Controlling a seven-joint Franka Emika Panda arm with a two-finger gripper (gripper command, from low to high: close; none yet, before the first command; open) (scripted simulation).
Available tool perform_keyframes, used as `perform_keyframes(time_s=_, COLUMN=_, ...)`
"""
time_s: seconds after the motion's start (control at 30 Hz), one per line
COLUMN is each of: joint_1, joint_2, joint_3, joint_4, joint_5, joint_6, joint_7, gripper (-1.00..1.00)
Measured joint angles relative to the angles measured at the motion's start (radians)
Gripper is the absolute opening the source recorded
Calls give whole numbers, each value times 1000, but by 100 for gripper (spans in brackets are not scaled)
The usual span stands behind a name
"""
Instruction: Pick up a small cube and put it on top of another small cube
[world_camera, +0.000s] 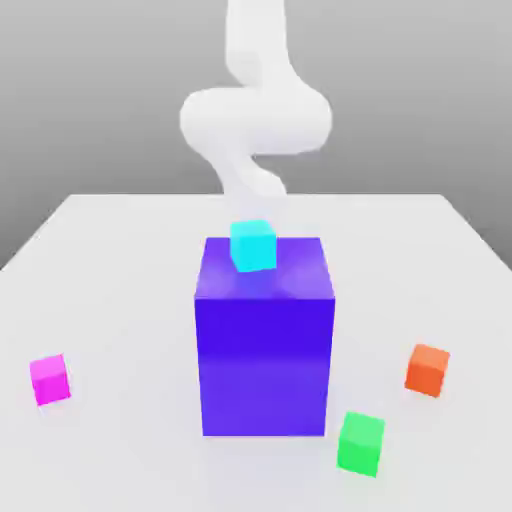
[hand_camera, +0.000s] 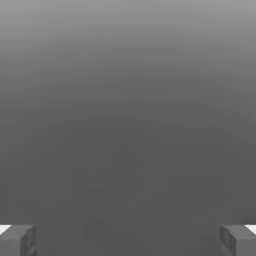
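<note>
The gripper was open; the magenta cube and green cube sat apart on the table, either side of the block

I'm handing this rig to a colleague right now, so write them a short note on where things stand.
Gripper: open, jaws wide apart, nothing between them.
Magenta cube: on the table, towards the exterior view's left.
Green cube: on the table, near the blue block, on its exterior view's right side.
Done: no stacking; neither cube is on the other.
Left: pick up the magenta cube, set it on the green one, release.
</note>
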Motion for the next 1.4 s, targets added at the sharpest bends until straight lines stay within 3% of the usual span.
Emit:
perform_keyframes(time_s=0.77, joint_1=-320, joint_2=836, joint_3=-354, joint_4=-303, joint_5=173, joint_6=427, joint_7=155, gripper=0)
perform_keyframes(time_s=1.0, joint_1=-471, joint_2=1059, joint_3=-187, joint_4=-269, joint_5=355, joint_6=585, joint_7=28, gripper=0)
perform_keyframes(time_s=1.03, joint_1=-492, joint_2=1080, joint_3=-163, joint_4=-264, joint_5=372, joint_6=601, joint_7=15, gripper=-100)
perform_keyframes(time_s=1.27, joint_1=-492, joint_2=1080, joint_3=-162, joint_4=-264, joint_5=373, joint_6=602, joint_7=15, gripper=-100)
perform_keyframes(time_s=1.4, joint_1=-419, joint_2=973, joint_3=-260, joint_4=-291, joint_5=262, joint_6=524, joint_7=99, gripper=-100)
